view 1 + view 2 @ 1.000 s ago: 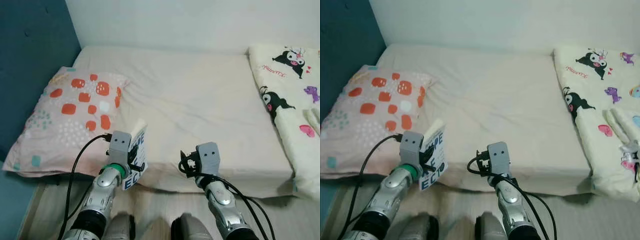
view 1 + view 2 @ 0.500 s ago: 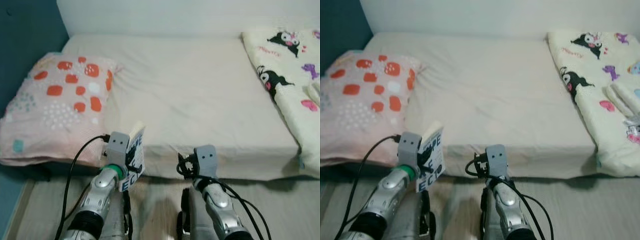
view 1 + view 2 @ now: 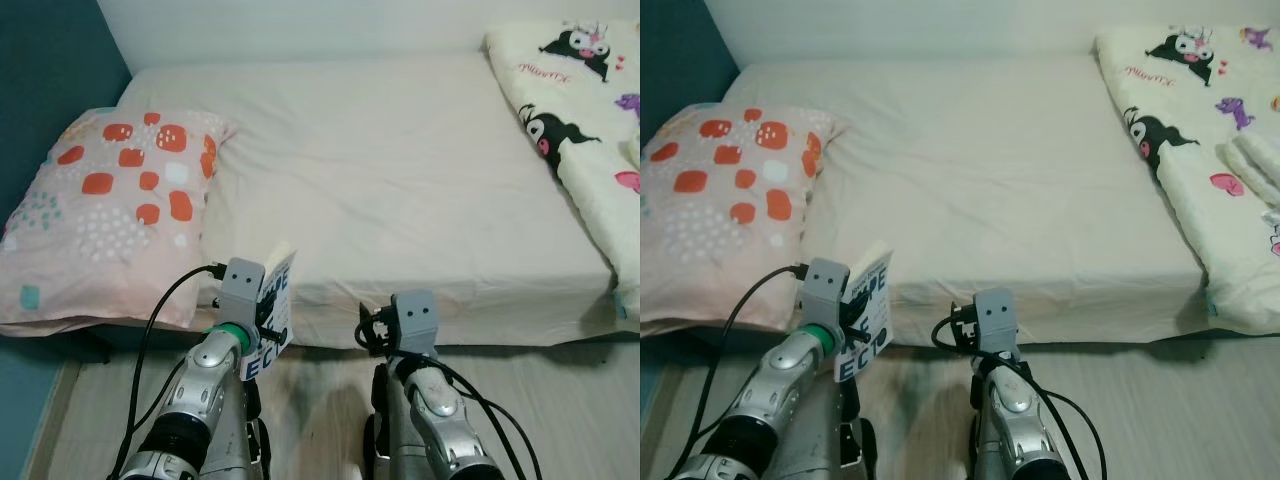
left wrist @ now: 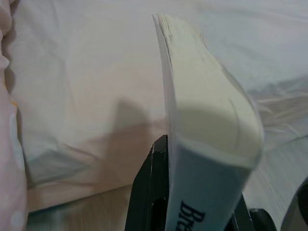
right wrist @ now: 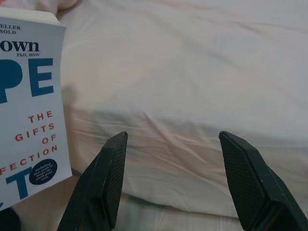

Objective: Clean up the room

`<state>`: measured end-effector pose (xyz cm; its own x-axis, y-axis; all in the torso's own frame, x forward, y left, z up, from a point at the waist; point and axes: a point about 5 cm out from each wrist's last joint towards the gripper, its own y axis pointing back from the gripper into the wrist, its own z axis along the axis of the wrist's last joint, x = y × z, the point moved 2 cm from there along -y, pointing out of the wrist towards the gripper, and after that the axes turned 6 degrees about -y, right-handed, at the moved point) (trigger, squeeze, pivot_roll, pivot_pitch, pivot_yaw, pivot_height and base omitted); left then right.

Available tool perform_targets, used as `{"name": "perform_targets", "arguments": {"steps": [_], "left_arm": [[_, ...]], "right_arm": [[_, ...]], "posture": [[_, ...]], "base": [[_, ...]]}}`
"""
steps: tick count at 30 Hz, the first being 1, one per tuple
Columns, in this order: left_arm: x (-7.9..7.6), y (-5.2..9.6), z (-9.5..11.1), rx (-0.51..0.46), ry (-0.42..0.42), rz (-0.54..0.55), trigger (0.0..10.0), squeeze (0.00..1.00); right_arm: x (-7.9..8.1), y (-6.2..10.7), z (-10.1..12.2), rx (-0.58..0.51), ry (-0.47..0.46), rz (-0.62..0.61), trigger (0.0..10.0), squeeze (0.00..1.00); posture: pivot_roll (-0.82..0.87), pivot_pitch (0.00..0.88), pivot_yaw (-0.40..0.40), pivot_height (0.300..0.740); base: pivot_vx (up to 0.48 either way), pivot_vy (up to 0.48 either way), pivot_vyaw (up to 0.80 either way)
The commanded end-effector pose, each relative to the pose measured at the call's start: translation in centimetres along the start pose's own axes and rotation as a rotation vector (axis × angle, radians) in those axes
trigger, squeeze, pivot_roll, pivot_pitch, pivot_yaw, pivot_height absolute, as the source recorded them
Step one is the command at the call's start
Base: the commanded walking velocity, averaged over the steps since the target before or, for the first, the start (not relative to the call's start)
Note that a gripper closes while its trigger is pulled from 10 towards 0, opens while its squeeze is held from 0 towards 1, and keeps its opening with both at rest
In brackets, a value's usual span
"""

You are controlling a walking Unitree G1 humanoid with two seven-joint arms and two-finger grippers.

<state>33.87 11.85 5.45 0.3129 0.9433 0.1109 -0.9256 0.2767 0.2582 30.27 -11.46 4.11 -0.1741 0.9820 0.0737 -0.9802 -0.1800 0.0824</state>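
My left gripper [image 4: 192, 211] is shut on a white paperback book [image 3: 273, 315] with blue and red cover lettering, held upright at the near edge of the bed [image 3: 400, 180]. The left wrist view looks along the book's page edge [image 4: 202, 91]. The book's cover [image 5: 29, 110] also faces the right wrist camera. My right gripper [image 5: 175, 180] is open with nothing between its fingers, level with the mattress edge and to the right of the book.
A pink pillow [image 3: 115, 210] with red spots lies at the bed's left end beside a dark blue wall [image 3: 40, 70]. A cream blanket [image 3: 590, 90] with cartoon prints covers the right end. Pale wood floor [image 3: 320, 400] runs along the bed.
The camera view has shifted and tilted down, so more floor shows before the bed. Both grippers have come lower, the book still in the left one.
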Motion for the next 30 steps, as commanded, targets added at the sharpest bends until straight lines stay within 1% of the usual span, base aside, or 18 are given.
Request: {"name": "perform_targets", "arguments": {"steps": [1,4,7,9,10,12,13,17,18,19,20,21,22,24,27,28,29,30], "left_arm": [[0.4,-0.1,0.6,-0.014,0.003,0.017,10.0,0.00],[0.6,-0.2,0.9,-0.021,0.018,0.030,10.0,0.00],[1.9,-1.0,3.4,-0.072,0.130,0.116,10.0,0.00],[2.3,-1.7,5.4,-0.104,0.246,0.149,10.0,0.00],[2.3,-1.7,5.4,-0.104,0.246,0.149,10.0,0.00],[2.2,-2.4,7.4,-0.146,0.321,0.141,10.0,0.00],[2.2,-2.4,7.4,-0.146,0.321,0.141,10.0,0.00],[1.1,-3.5,12.2,-0.257,0.485,0.047,10.0,0.00],[1.1,-3.5,12.2,-0.257,0.485,0.047,10.0,0.00],[0.8,-3.6,13.4,-0.282,0.524,0.004,10.0,0.00],[0.8,-3.6,13.4,-0.282,0.524,0.004,10.0,0.00],[0.6,-3.5,14.6,-0.308,0.527,-0.060,10.0,0.00],[0.6,-3.5,14.6,-0.308,0.527,-0.060,10.0,0.00],[-0.1,-3.1,15.5,-0.309,0.498,-0.192,10.0,0.00],[-0.3,-3.0,15.4,-0.296,0.484,-0.234,10.0,0.00],[0.0,-2.9,15.4,-0.292,0.524,-0.233,10.0,0.00],[0.0,-2.9,15.4,-0.292,0.524,-0.233,10.0,0.00],[1.2,-3.2,14.5,-0.266,0.675,-0.114,10.0,0.00]], "right_arm": [[0.0,0.3,-0.3,0.014,-0.010,-0.010,10.0,0.00],[0.0,0.3,-0.1,0.006,-0.009,-0.011,10.0,0.00],[-0.1,-0.3,1.6,-0.045,-0.008,-0.009,10.0,0.00],[0.0,-0.7,2.7,-0.074,-0.009,-0.002,10.0,0.00],[0.0,-0.7,2.7,-0.074,-0.009,-0.002,10.0,0.00],[0.2,-1.0,3.5,-0.094,-0.004,0.012,10.0,0.00],[0.2,-1.0,3.5,-0.094,-0.004,0.012,10.0,0.00],[0.7,-1.4,4.7,-0.123,0.008,0.039,10.0,0.00],[0.7,-1.4,4.7,-0.123,0.008,0.039,10.0,0.00],[0.7,-1.4,4.9,-0.126,0.009,0.041,10.0,0.00],[0.7,-1.4,4.9,-0.126,0.009,0.041,10.0,0.00],[0.8,-1.5,5.0,-0.128,0.009,0.044,10.0,0.00],[0.8,-1.5,5.0,-0.128,0.009,0.044,10.0,0.00],[0.8,-1.3,5.1,-0.131,0.008,0.048,10.0,0.00],[0.7,-1.2,5.1,-0.130,0.008,0.049,10.0,0.00],[0.7,-1.1,5.0,-0.125,0.007,0.050,10.0,0.00],[0.7,-1.1,5.0,-0.125,0.007,0.050,10.0,0.00],[0.7,-1.0,4.8,-0.111,0.002,0.052,10.0,0.00]], "posture": [[0.04,0.275,0.087,0.607],[0.04,0.282,0.087,0.607],[0.03,0.328,0.078,0.607],[0.03,0.338,0.071,0.607],[0.03,0.338,0.071,0.607],[0.03,0.346,0.065,0.602],[0.03,0.346,0.065,0.602],[0.02,0.342,0.064,0.582],[0.02,0.342,0.064,0.582],[0.01,0.338,0.065,0.577],[0.01,0.338,0.065,0.577],[0.01,0.335,0.066,0.572],[0.01,0.335,0.066,0.572],[0.01,0.332,0.062,0.572],[0.01,0.330,0.059,0.572],[0.02,0.331,0.054,0.572],[0.02,0.331,0.054,0.572],[0.02,0.332,0.045,0.572]], "base": [[0.000,0.000,0.00],[0.000,0.000,0.00],[0.000,0.000,0.00],[0.000,0.000,0.00],[0.000,0.000,0.00],[0.000,0.000,0.00],[0.000,0.000,0.00],[0.000,0.000,0.00],[0.000,0.000,0.00],[0.000,0.000,0.00],[0.000,0.000,0.00],[0.000,0.000,0.00],[0.000,0.000,0.00],[0.000,0.000,0.00],[0.000,0.000,0.00],[0.000,0.000,0.00],[0.000,0.000,0.00],[0.000,0.000,0.00]]}}
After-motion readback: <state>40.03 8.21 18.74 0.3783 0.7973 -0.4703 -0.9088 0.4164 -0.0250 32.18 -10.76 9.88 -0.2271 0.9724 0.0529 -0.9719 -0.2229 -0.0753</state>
